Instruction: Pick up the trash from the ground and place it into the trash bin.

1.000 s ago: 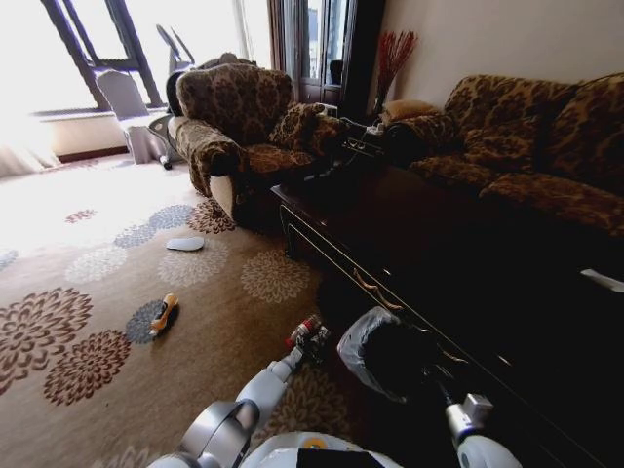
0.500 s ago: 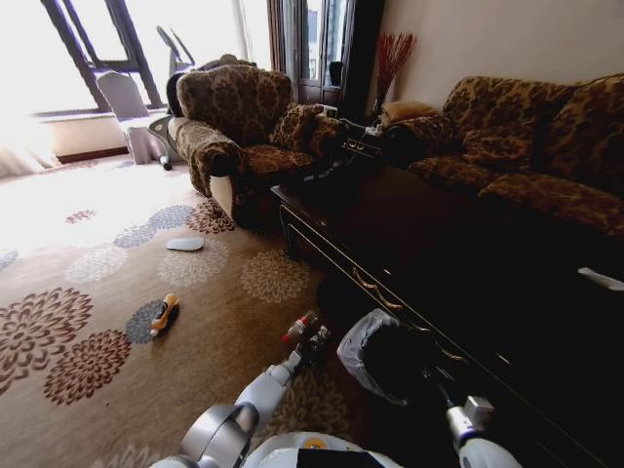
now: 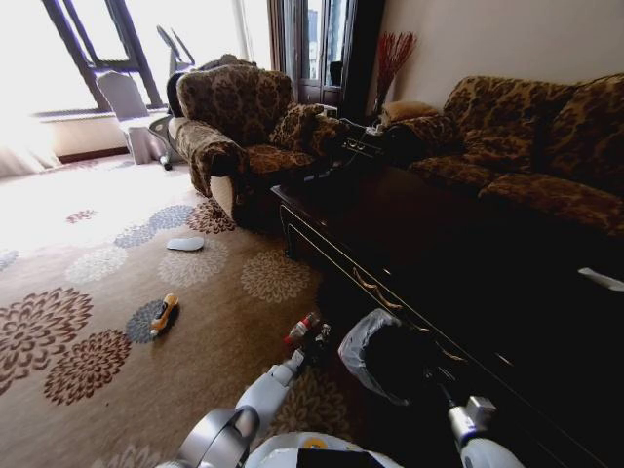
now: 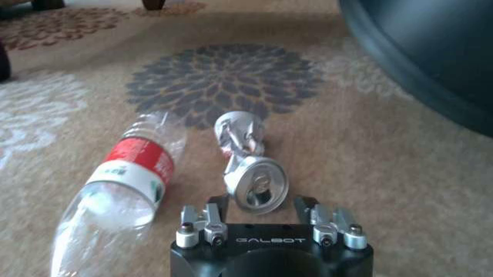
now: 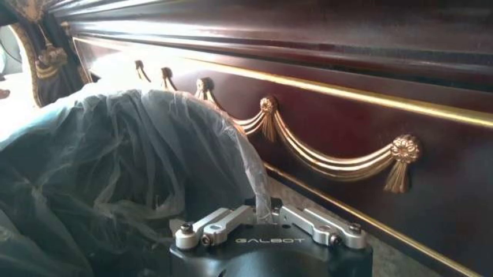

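Window (image 3: 88, 49) glare blew out the carpet (image 3: 58, 195) top left; dark table (image 3: 468, 263) lost detail in shadow. Wide-angle bending at edges. Left wrist view soft.

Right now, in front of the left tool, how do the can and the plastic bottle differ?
The can is silver metal, crushed and short; the bottle is clear plastic with a red label, longer and uncrushed. The can lies directly ahead of the left tool, the bottle off to one side. Both lie on the carpet.
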